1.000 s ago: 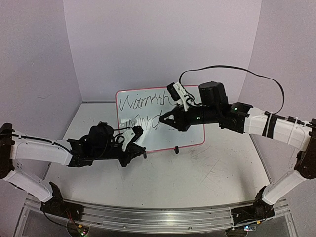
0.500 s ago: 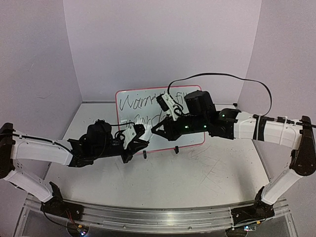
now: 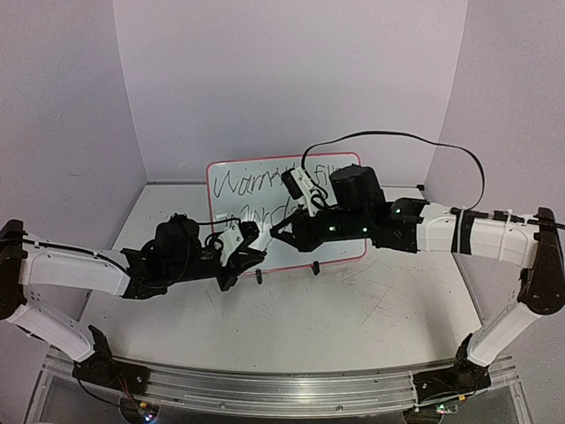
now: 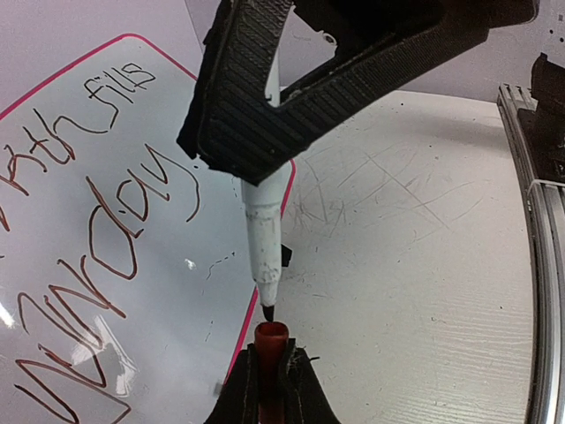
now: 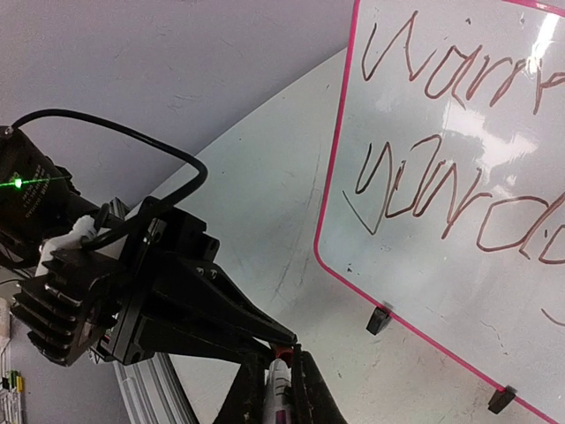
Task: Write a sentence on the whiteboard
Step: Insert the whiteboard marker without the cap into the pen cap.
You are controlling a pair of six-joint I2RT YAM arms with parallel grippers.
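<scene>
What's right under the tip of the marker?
A red cap, open end up, clamped in the left end effector. The marker tip hangs just above its mouth. The fingers cover the cap's lower part, and its inside cannot be seen.

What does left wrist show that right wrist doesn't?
Left wrist only: the marker tip at the mouth of a red cap pinched in the left hand, plus the words "fills" and "day". Right wrist only: the start of the sentence, both black clip feet, and the left arm's cable. Both: the whiteboard and the marker shut in the right hand.
</scene>
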